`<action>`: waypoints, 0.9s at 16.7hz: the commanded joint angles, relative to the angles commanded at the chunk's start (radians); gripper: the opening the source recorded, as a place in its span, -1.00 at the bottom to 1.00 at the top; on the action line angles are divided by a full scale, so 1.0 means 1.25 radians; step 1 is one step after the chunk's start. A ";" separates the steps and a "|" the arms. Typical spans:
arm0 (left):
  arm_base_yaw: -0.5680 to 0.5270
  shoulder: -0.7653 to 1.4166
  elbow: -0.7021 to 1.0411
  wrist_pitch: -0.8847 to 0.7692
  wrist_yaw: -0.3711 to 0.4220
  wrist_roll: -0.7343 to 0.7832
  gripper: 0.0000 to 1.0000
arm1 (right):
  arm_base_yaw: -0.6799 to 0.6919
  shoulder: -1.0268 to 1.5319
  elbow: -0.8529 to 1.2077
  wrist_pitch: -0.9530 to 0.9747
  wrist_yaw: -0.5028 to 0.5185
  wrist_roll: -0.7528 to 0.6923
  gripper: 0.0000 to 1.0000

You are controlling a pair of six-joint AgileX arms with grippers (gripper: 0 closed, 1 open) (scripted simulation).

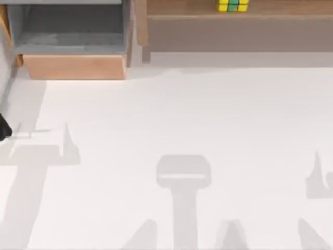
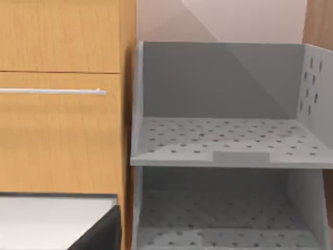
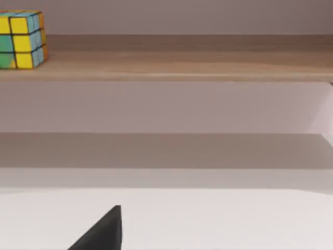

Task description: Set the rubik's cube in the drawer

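Note:
The rubik's cube, yellow and green tiles with dark lines, sits on the long brown shelf at the table's back right. In the right wrist view the rubik's cube rests on the shelf board, well ahead of a dark part of my right gripper. A rack stands at the back left, with a tan front panel and nothing in its grey inside. A black piece of my left arm pokes in at the left edge, in front of the rack.
The left wrist view faces a tan wooden front with a thin metal handle and, beside it, grey perforated tiers. A shelf leg stands between rack and shelf. White tabletop spreads across the front, crossed by arm shadows.

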 joint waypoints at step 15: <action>-0.455 1.352 0.925 0.350 -0.427 0.016 1.00 | 0.000 0.000 0.000 0.000 0.000 0.000 1.00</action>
